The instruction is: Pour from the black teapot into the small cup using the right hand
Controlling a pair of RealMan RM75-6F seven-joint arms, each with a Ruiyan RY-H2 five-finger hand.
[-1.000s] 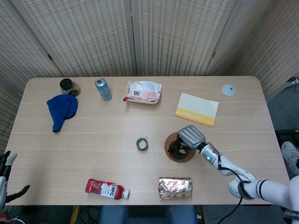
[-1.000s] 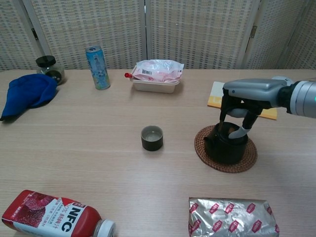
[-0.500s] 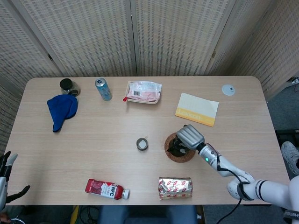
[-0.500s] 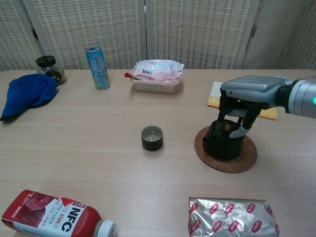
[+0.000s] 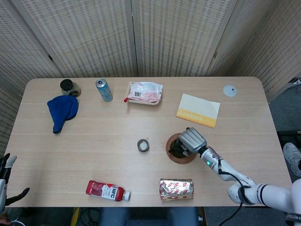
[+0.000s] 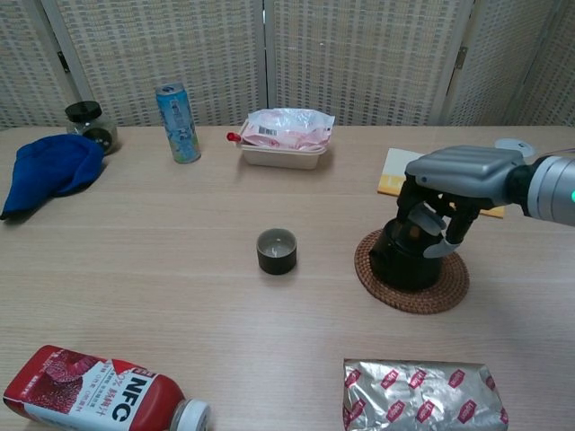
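Your right hand (image 6: 446, 199) sits on top of the black teapot (image 6: 406, 259), fingers curled down around it on its woven coaster (image 6: 449, 292), and the small cup (image 6: 276, 250) lies well to its left.

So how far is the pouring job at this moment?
Final stage. Done: the right robot hand has reached the black teapot and its fingers wrap around the top. In hand: loosening that grip; the teapot seems to sit on the woven coaster. Left: let go of it fully and draw the hand away.
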